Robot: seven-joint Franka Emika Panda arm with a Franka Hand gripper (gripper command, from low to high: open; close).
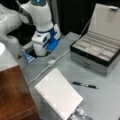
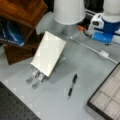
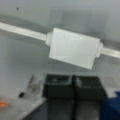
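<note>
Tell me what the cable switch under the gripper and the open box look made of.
Cable switch: likely matte white plastic, smooth and moulded, just past the gripper. Open box: dark rim, grey sides, pale lining that looks like fabric; the shell's material is unclear.

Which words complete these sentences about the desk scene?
1. The pen lies between the notebook and the open ____.
2. In the wrist view, the pincer is nearest the cable's white ____.
3. The notebook's cover is coloured ____.
Missing words: box; switch; white.
</note>
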